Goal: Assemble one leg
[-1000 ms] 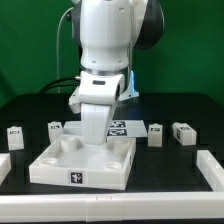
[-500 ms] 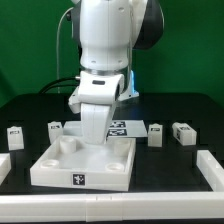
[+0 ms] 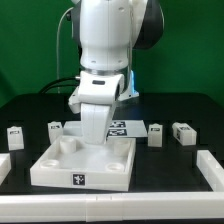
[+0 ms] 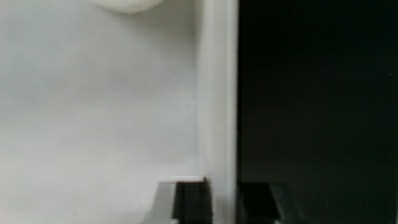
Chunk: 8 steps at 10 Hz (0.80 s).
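Observation:
The large white square panel lies at the front of the black table. My gripper reaches down at the panel's far edge. In the wrist view my gripper straddles the panel's raised rim, with one dark finger on the panel's side and the other on the table's side, both tight against the rim. A round corner socket shows on the panel's face. Several small white legs with marker tags lie behind the panel; one leg is to the exterior view's right, another to its left.
The marker board lies behind the panel, partly hidden by my arm. Two more tagged legs lie at the far left and far right. White pieces sit at the left and right edges.

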Available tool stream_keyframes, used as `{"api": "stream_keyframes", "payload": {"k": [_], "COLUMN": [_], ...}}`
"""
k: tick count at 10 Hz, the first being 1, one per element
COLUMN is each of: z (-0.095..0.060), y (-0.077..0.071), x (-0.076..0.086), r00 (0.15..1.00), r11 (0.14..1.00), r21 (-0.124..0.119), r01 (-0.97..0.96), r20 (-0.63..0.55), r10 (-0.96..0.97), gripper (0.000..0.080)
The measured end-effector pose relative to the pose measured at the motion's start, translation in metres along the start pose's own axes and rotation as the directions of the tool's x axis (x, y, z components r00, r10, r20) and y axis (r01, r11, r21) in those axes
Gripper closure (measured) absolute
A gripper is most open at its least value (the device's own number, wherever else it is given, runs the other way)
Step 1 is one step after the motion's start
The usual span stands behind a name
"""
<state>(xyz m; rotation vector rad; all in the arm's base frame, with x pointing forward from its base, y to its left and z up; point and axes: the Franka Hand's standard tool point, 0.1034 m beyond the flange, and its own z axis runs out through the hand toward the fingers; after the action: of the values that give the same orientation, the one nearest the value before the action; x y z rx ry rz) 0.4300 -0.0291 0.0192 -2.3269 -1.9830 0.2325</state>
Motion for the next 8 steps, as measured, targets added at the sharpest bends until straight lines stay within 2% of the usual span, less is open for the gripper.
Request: {"api": "stream_keyframes", "payload": {"k": [1,4,6,8], "z": [-0.001,-0.005,-0.008,-0.011], "y": [0.003,0.015,0.018,0.019], "x": [0.006,0.044,0.069,0.086], "r00": [1.000,0.995,0.991,0.990], "r11": [1.000,0.995,0.990,0.990], "r21": [-0.005,-0.026,-0.038,-0.045], "r01": [0.014,0.099,0.133,0.136], "r20": [-0.002,-0.010,-0.020,-0.024], "r10": [-0.014,-0.099,-0.133,-0.138], "gripper": [0.0738,0.0738,0.0738,0.0738]}}
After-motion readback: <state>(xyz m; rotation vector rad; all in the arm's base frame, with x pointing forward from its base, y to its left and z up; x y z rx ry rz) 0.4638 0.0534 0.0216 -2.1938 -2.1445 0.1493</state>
